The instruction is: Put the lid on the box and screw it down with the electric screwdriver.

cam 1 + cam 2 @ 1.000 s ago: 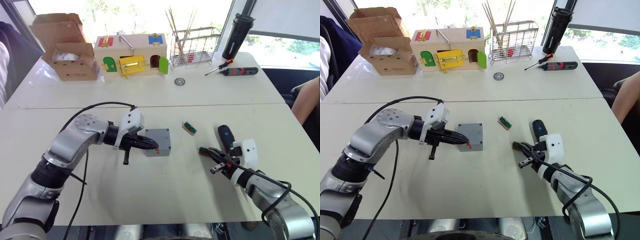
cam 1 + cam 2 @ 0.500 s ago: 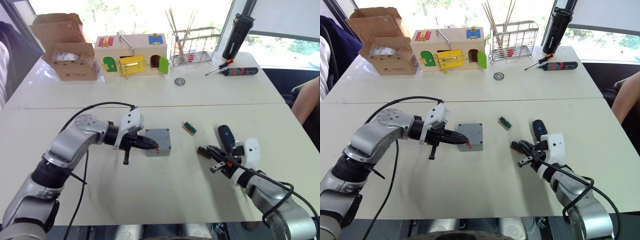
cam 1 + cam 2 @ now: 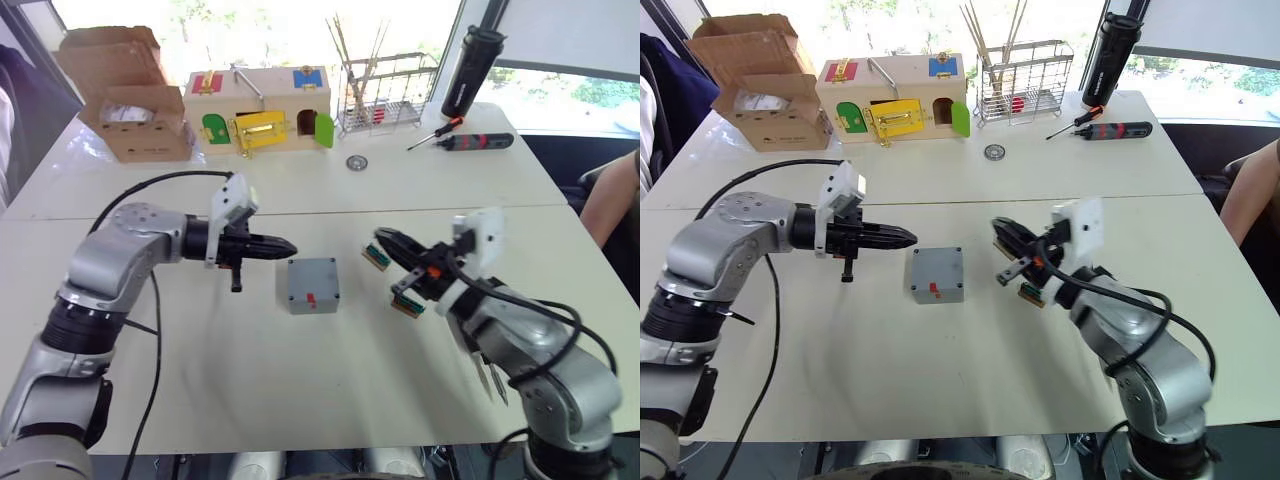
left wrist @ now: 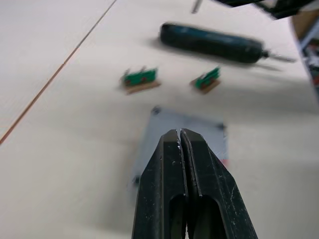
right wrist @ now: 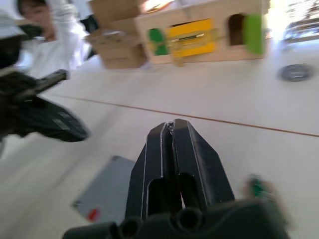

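The box [image 3: 313, 285] sits at the centre of the frame on the white table [image 3: 300, 390], and the lid [image 3: 936, 272] appears already seated on it, flat and square to its outline, with a small red mark on the near side. We judge the lidding step done and the screwing step not yet begun. The electric screwdriver [image 4: 212, 43] lies on the table beyond the box in the left wrist view, past two small green-and-brown blocks [image 4: 140, 79], untouched by either gripper. The left gripper [image 3: 275, 246] hovers just left of the box, clear of it, fingers pressed together and holding nothing. The right gripper [image 3: 1002, 232] hangs to the right of centre, above the table, fingers likewise closed, holding a small screw. For the next move we expect the right gripper must carry the screw to a corner screw hole of the box and open to release it
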Controlling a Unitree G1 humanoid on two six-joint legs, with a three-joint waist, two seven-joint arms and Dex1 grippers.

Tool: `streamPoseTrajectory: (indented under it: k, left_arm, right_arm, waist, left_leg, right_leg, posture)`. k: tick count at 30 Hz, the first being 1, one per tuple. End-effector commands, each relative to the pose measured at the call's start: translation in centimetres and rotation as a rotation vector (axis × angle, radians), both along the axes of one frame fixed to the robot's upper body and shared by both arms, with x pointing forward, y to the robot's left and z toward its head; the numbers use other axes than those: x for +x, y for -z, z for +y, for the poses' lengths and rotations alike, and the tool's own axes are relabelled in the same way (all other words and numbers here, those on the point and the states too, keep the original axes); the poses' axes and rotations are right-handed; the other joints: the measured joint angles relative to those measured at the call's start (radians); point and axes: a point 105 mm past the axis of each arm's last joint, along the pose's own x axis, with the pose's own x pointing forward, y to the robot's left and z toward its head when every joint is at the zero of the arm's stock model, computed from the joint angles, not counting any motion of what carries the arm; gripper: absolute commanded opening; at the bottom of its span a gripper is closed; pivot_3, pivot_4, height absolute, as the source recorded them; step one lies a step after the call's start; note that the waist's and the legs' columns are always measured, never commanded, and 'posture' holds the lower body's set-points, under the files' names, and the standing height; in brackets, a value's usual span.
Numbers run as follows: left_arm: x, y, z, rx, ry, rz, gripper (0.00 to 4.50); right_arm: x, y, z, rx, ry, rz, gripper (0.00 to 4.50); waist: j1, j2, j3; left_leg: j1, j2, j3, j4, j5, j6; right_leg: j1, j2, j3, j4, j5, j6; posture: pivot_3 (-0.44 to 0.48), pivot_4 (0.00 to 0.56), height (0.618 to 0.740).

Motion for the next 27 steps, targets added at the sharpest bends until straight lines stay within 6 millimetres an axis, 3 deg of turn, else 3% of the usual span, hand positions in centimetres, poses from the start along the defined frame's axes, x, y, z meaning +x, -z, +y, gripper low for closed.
streamPoseTrajectory:
  k: [1,6,27]
  left_arm:
    - [-0.1,-0.8,1.0,0.001,-0.032,-0.049,0.0]
    - [-0.9,-0.5,1.3,-0.005,-0.053,-0.041,0.0]
    - [-1.2,-0.1,0.5,-0.009,-0.045,-0.024,0.0]
  right_arm:
    - [1.0,0.7,1.7,0.006,-0.05,0.009,0.04]
    - [1.5,1.7,2.5,-0.009,-0.09,0.011,0.04]
    - [2.7,3.8,1.7,-0.045,-0.059,0.035,0.04]
  waist:
    - [0.003,0.0,0.0]
    - [0.006,0.0,0.0]
    - [0.002,0.0,0.0]
  left_leg:
    - [0.0,0.0,0.0,0.0,0.0,0.0]
    - [-0.001,-0.001,0.0,0.002,0.0,0.0]
    - [-0.001,-0.001,0.0,0.002,0.0,0.0]
  right_leg:
    - [0.0,0.0,0.0,0.0,0.0,0.0]
    - [0.0,-0.001,0.0,0.0,0.0,0.0]
    - [0.0,-0.001,0.0,0.001,0.0,0.0]
  posture:
    - [0.0,0.15,0.74]
    - [0.0,0.15,0.74]
    - [0.0,0.15,0.74]
